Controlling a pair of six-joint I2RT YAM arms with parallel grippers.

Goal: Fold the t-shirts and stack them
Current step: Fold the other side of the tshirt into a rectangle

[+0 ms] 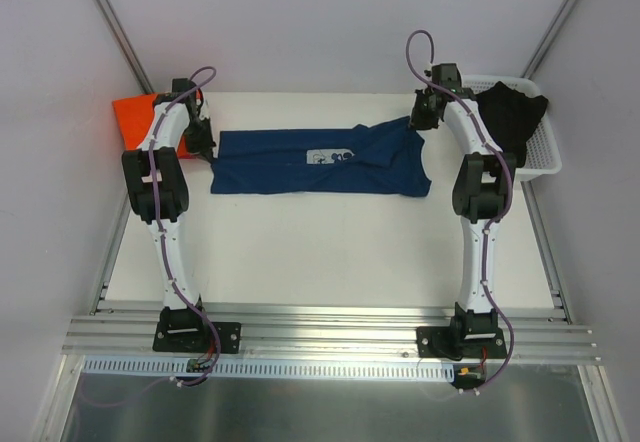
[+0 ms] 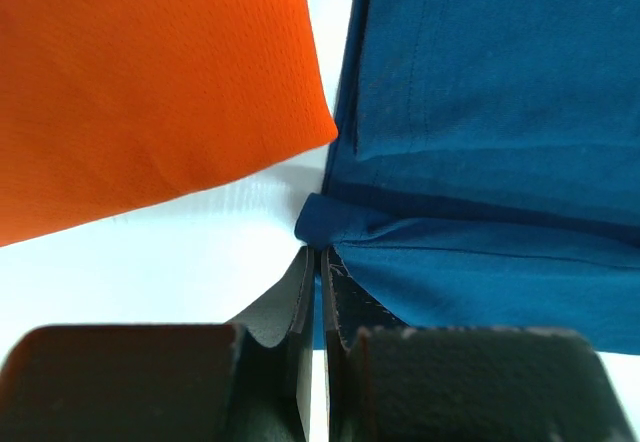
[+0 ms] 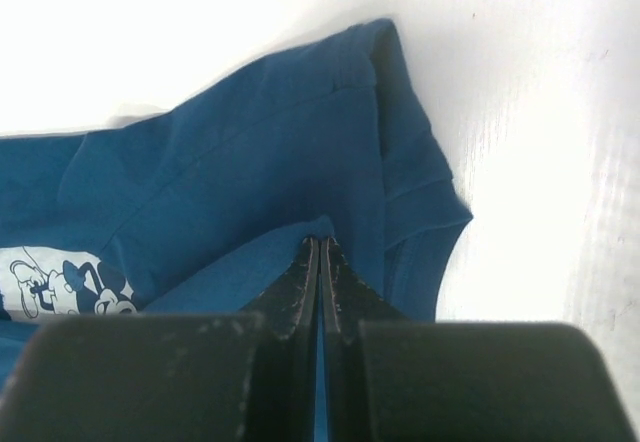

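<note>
The navy blue t-shirt (image 1: 320,160) lies folded lengthwise across the far middle of the table, its pale cartoon print (image 1: 328,156) facing up. My left gripper (image 1: 205,147) is shut on its left edge (image 2: 325,224). My right gripper (image 1: 420,120) is shut on a fold of the shirt (image 3: 250,192) at its right end; the print (image 3: 60,282) shows at the left of the right wrist view. The orange t-shirt (image 1: 135,117) lies folded at the far left corner, partly behind the left arm, and fills the upper left of the left wrist view (image 2: 150,82).
A white plastic basket (image 1: 535,147) stands at the far right with dark cloth (image 1: 510,112) draped over it. White walls and metal rails close in the table (image 1: 320,252) at back and sides.
</note>
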